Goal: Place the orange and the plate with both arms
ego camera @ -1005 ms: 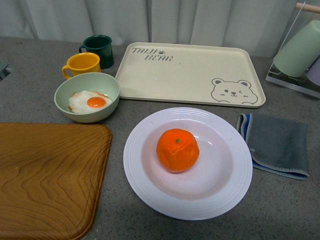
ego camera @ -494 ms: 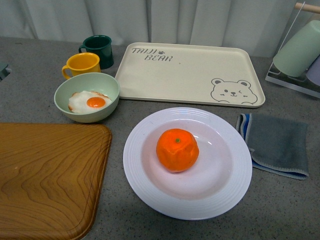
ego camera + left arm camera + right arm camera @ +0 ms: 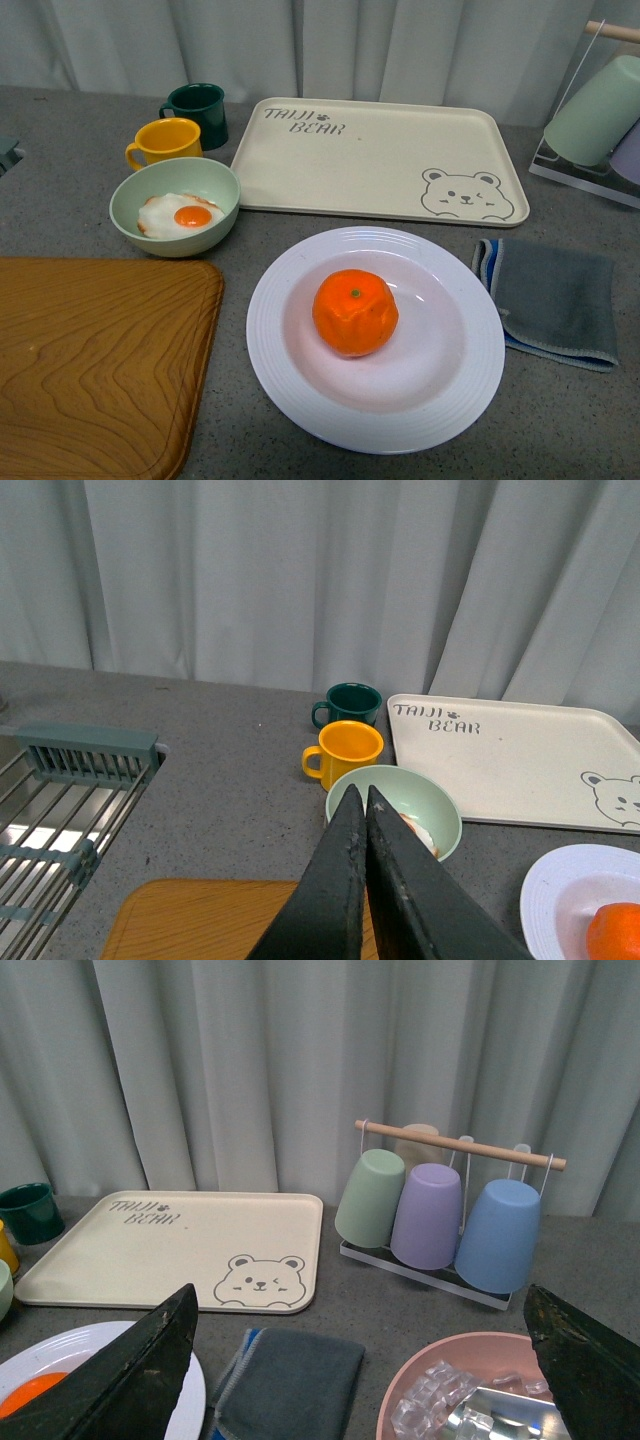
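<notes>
The orange point(image 3: 355, 312) sits in the middle of the white ridged plate point(image 3: 460, 385) on the grey counter in the front view. Neither arm shows in that view. In the left wrist view my left gripper point(image 3: 362, 795) is shut and empty, held above the counter short of the pale green bowl point(image 3: 440, 817); the plate's edge point(image 3: 550, 890) and a bit of the orange point(image 3: 618, 930) show at one side. In the right wrist view my right gripper point(image 3: 360, 1335) is open and empty, with the plate's rim point(image 3: 40, 1355) and a sliver of the orange point(image 3: 25, 1392) behind one finger.
A beige bear tray point(image 3: 380, 160), a green bowl with a fried egg point(image 3: 176, 207), a yellow mug point(image 3: 165, 142) and a dark green mug point(image 3: 197, 110) stand behind. A wooden board point(image 3: 90, 360) lies left, a grey cloth point(image 3: 555, 300) right. A cup rack point(image 3: 440, 1205) and a pink bowl of ice point(image 3: 470, 1390) stand further right.
The whole front view has shifted a little downward; the orange and plate keep their places relative to the other things. No arm has come into that view.
</notes>
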